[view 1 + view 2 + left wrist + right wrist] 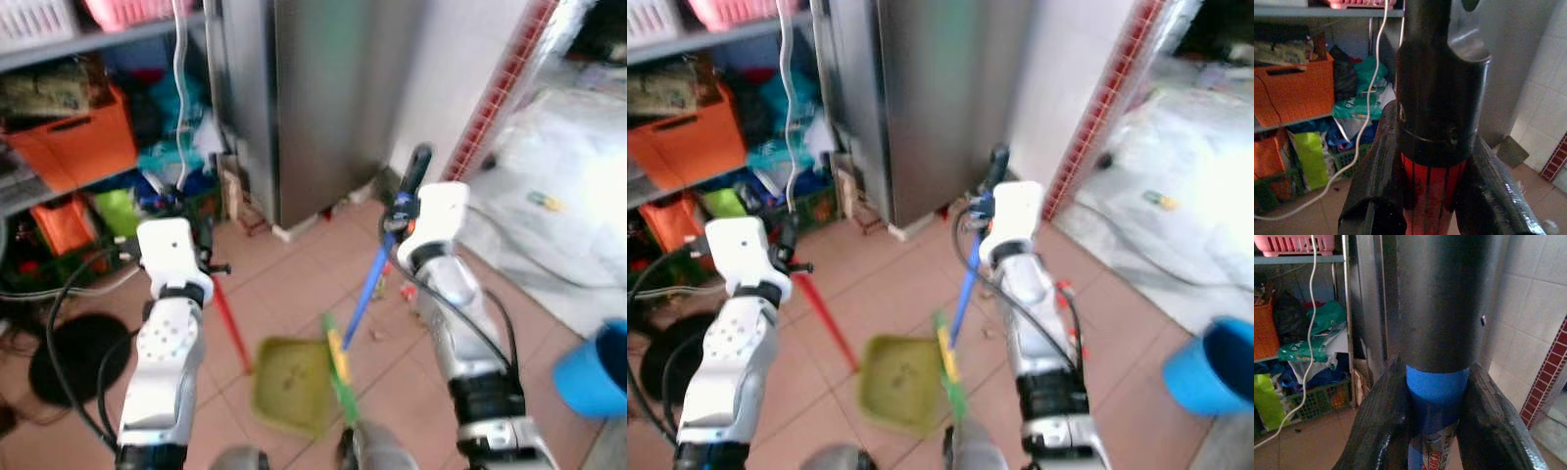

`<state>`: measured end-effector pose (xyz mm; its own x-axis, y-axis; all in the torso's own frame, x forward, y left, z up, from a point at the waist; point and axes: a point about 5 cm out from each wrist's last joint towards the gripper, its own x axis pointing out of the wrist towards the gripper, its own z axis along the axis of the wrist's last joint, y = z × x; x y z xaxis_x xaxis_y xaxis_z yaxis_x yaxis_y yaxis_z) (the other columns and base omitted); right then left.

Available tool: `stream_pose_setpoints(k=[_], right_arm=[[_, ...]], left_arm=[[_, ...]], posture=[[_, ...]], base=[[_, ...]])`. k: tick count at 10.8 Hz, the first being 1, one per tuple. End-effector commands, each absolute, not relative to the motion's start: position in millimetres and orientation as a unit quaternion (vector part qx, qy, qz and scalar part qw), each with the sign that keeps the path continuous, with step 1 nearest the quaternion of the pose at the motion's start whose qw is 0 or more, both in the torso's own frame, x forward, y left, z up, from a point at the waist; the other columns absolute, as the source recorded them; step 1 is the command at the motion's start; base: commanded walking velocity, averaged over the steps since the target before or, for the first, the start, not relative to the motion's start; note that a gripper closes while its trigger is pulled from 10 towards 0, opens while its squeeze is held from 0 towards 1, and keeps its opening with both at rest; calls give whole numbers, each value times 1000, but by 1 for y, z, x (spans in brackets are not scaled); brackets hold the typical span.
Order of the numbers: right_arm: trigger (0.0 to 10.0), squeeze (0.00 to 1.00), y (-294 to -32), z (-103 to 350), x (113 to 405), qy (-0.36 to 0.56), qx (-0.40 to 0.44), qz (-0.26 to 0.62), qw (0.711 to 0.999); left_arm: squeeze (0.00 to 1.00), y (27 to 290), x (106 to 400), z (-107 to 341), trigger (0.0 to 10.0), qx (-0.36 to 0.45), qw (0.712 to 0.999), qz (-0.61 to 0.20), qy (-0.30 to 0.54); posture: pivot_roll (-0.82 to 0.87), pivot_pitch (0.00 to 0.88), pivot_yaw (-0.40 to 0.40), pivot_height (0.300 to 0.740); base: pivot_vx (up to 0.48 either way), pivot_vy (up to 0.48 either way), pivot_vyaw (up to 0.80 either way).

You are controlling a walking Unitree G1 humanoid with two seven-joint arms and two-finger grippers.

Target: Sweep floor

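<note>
My left gripper (199, 235) is shut on the red handle (229, 325) of a yellow-green dustpan (289, 384), which rests on the tiled floor between my arms. In the left wrist view the fingers (1376, 196) clamp the red shaft just below its black end cap (1440, 98). My right gripper (400, 213) is shut on the blue broom handle (364, 294), under its black grip (416, 166). The broom's green and yellow head (340, 377) touches the floor at the dustpan's right edge. Small scraps (406, 289) lie on the tiles near the broom.
A steel fridge (323, 98) stands straight ahead. Cluttered shelves with orange bins (78, 142) are on the left, with a black round object (73, 357) on the floor below. A blue bucket (598, 372) sits at the right, white plastic sheeting (568, 186) behind it.
</note>
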<state>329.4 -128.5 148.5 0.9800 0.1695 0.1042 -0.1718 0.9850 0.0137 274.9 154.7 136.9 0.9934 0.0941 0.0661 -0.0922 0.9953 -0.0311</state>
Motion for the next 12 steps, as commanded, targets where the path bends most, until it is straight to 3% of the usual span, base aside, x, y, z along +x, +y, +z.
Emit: stream_pose_setpoints(k=[1,3,4,10,12], right_arm=[[10000,0,-130,153,329,-61,18,87,994],[10000,0,-130,152,329,-54,21,83,995],[10000,0,-130,151,329,-55,19,83,995],[10000,0,-129,151,331,-56,12,84,995],[10000,0,-129,151,331,-56,11,84,995]], left_arm=[[0,157,275,145,10000,-8,997,53,-52],[0,158,275,145,10000,-14,996,62,-59],[0,159,275,149,10000,11,995,67,-69],[0,152,275,149,10000,-33,996,22,-77],[0,156,276,150,10000,-5,996,43,-82]], posture=[[-15,120,22,740],[-16,116,22,740],[-16,112,19,740],[-9,96,18,740],[-13,101,21,740]], base=[[0,480,0],[0,480,-800],[0,0,-800],[0,0,-800],[0,0,-800]])
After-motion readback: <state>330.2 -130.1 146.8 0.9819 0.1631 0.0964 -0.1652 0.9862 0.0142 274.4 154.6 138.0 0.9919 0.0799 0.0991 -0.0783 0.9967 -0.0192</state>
